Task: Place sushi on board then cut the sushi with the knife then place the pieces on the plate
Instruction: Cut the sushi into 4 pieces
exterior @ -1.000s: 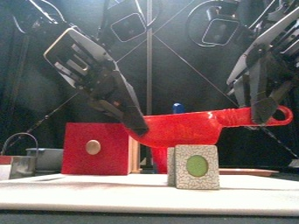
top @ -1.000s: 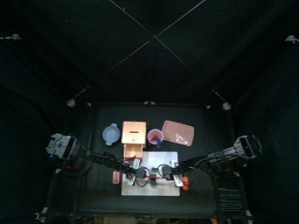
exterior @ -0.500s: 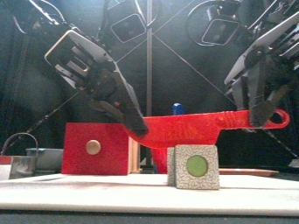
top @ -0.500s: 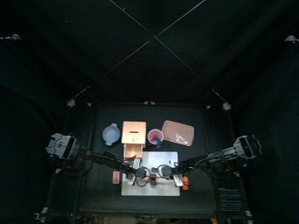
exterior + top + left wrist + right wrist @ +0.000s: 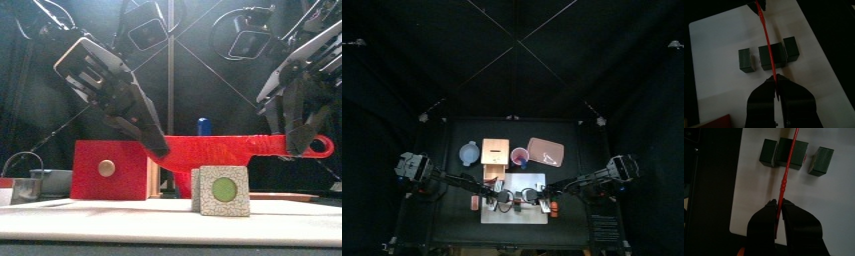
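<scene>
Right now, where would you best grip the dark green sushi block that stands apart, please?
Probably from above, across the two outer sides of the dark green sushi block: both clear on the white cutting board, while one cut face has a near neighbour.

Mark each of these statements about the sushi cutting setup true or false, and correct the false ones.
1. Both claws grip the red knife. True: the left claw and the right claw are each shut on the red knife.
2. The sushi sits on the pink tray. False: the sushi lies on the white cutting board; the pink tray holds no pieces.
3. The sushi shows as three blocks. True, in both wrist views.
4. The left claw holds the blue knife. False: the blue knife stands behind, in the red cup.
5. The red knife lines up over the middle block. True, seen from the left wrist.
</scene>
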Robot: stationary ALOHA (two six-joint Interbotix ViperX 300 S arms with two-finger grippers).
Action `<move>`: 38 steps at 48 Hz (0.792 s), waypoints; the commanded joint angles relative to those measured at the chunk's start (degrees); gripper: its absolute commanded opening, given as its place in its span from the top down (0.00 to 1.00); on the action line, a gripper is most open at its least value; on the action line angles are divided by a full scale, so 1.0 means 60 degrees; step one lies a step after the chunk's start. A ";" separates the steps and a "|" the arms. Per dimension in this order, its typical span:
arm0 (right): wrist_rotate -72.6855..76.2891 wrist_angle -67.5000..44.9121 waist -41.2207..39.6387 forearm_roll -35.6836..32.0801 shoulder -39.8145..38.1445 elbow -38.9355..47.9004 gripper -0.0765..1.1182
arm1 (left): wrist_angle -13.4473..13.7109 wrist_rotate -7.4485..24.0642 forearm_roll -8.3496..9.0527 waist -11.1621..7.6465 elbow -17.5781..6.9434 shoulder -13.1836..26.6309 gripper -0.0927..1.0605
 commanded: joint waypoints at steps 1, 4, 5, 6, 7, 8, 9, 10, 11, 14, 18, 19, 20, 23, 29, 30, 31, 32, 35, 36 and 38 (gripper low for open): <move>-0.0073 -0.0088 0.0117 0.0029 0.0029 -0.0396 0.62 | -0.0117 0.0029 -0.0059 0.0117 -0.0176 -0.0029 0.62; -0.0073 -0.0132 0.0117 0.0029 0.0176 -0.0396 0.62 | -0.0117 0.0044 -0.0132 0.0088 -0.0190 0.0088 0.62; -0.0073 -0.0146 0.0117 0.0029 0.0220 -0.0396 0.62 | -0.0117 0.0044 -0.0146 0.0073 -0.0190 0.0132 0.62; -0.0073 -0.0132 0.0117 0.0029 0.0264 -0.0396 0.62 | -0.0117 0.0044 -0.0161 0.0073 -0.0190 0.0176 0.62; -0.0073 -0.0146 0.0117 0.0029 0.0337 -0.0410 0.62 | -0.0117 0.0044 -0.0161 0.0059 -0.0190 0.0234 0.62; -0.0073 -0.0146 0.0117 0.0029 0.0396 -0.0410 0.62 | -0.0117 0.0044 -0.0176 0.0044 -0.0190 0.0264 0.62; -0.0073 -0.0146 0.0117 0.0029 0.0439 -0.0410 0.62 | -0.0117 0.0044 -0.0176 0.0029 -0.0190 0.0308 0.62; -0.0073 -0.0146 0.0117 0.0029 0.0483 -0.0410 0.62 | -0.0117 0.0029 -0.0176 0.0029 -0.0190 0.0337 0.62; -0.0073 -0.0161 0.0117 0.0029 0.0527 -0.0410 0.62 | -0.0103 0.0029 -0.0190 0.0015 -0.0190 0.0381 0.62; -0.0073 -0.0146 0.0117 0.0044 0.0674 -0.0410 0.62 | -0.0088 0.0029 -0.0234 0.0000 -0.0190 0.0498 0.62; -0.0073 -0.0161 0.0117 0.0029 0.0791 -0.0425 0.62 | -0.0088 0.0029 -0.0293 0.0000 -0.0220 0.0601 0.62; -0.0073 -0.0146 0.0117 0.0029 0.0806 -0.0425 0.62 | -0.0073 0.0029 -0.0308 0.0000 -0.0220 0.0615 0.62; -0.0073 -0.0146 0.0117 0.0029 0.0820 -0.0425 0.62 | -0.0073 0.0029 -0.0322 0.0000 -0.0220 0.0615 0.62; -0.0073 -0.0146 0.0117 0.0015 0.0806 -0.0454 0.62 | -0.0073 0.0044 -0.0322 0.0000 -0.0234 0.0615 0.62; -0.0073 -0.0088 0.0103 0.0000 0.0703 -0.0557 0.62 | -0.0059 0.0044 -0.0322 0.0000 -0.0234 0.0454 0.62; -0.0073 -0.0073 0.0103 0.0000 0.0674 -0.0586 0.62 | -0.0073 0.0044 -0.0308 0.0000 -0.0249 0.0410 0.62; -0.0073 -0.0073 0.0088 -0.0015 0.0630 -0.0615 0.62 | -0.0073 0.0044 -0.0308 0.0000 -0.0249 0.0366 0.62; -0.0073 -0.0059 0.0103 -0.0029 0.0571 -0.0630 0.62 | -0.0059 0.0044 -0.0308 0.0000 -0.0249 0.0293 0.62; -0.0088 0.0000 0.0073 -0.0044 0.0454 -0.0674 0.62 | -0.0059 0.0044 -0.0293 0.0000 -0.0249 0.0132 0.62; -0.0088 0.0029 0.0059 -0.0073 0.0425 -0.0688 0.62 | -0.0073 0.0044 -0.0293 0.0000 -0.0249 0.0073 0.62; -0.0073 0.0117 0.0044 -0.0117 0.0278 -0.0703 0.62 | -0.0059 0.0044 -0.0293 0.0015 -0.0249 -0.0059 0.62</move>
